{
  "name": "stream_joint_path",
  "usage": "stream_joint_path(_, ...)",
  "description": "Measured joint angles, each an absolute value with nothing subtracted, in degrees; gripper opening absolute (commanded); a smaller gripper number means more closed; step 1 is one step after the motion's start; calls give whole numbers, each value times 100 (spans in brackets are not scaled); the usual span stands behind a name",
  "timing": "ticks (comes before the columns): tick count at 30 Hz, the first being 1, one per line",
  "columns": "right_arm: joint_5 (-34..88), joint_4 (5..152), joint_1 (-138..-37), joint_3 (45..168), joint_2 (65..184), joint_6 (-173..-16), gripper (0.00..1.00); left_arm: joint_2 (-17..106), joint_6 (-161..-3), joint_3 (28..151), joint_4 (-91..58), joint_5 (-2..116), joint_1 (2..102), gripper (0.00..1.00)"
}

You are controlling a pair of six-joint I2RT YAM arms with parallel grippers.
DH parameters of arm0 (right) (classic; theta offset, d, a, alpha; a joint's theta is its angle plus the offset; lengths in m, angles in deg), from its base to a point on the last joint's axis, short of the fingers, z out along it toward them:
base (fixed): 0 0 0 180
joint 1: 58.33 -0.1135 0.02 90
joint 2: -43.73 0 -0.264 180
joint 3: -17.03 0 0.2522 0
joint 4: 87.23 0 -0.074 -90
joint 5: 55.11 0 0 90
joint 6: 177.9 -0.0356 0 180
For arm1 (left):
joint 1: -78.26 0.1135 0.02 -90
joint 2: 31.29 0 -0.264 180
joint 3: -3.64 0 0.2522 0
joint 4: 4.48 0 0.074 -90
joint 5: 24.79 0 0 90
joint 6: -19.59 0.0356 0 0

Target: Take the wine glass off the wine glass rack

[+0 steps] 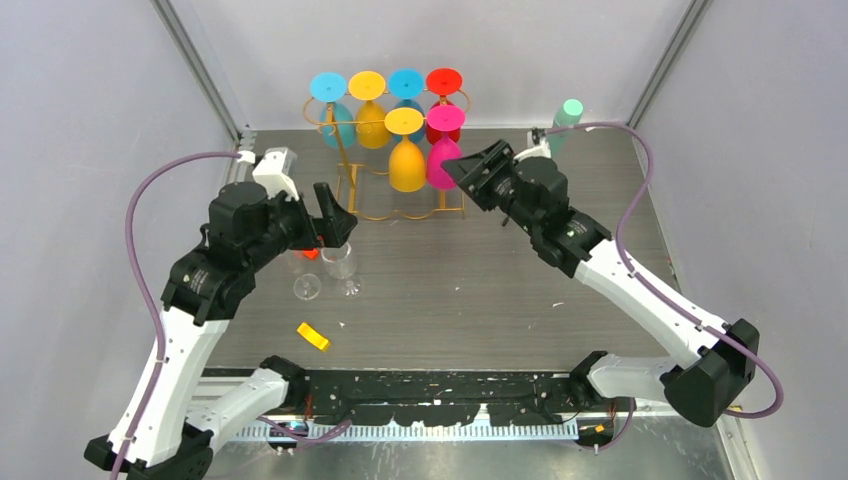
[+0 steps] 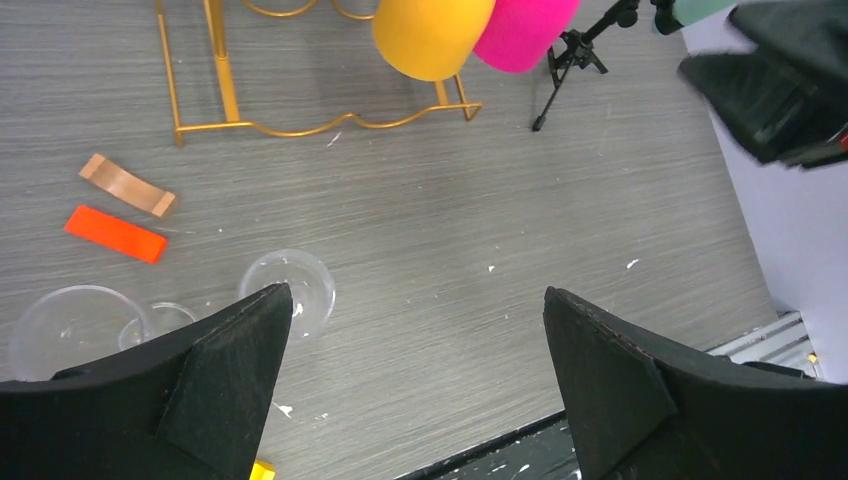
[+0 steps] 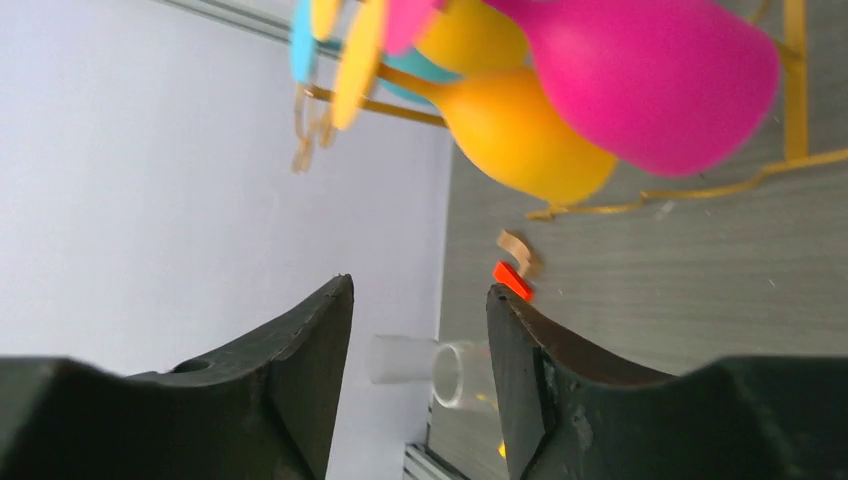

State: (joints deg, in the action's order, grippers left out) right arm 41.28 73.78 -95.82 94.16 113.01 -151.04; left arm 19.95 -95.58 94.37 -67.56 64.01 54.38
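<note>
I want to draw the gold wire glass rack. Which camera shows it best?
The top external view: the gold wire wine glass rack shows nearly whole, looped top rail, uprights and wavy base. The left wrist view shows only its base and lower uprights. The right wrist view catches just blurred gold bits.

No text, label, brand, number or sign can be read in any of the three views. The hanging wine glasses (image 1: pixel 406 167), the wine glass rack (image 2: pixel 226 80) at 12 o'clock on the bench (image 1: pixel 480 280), and the orange block (image 2: pixel 115 233) show only plain, unmarked surfaces.
</note>
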Motion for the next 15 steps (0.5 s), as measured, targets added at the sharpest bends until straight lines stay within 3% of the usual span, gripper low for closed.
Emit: stream_joint_path(15,5389,7421,-9580,10669,12280,-14973,48,1455,-9599,8967,-6217,6128,5438,100)
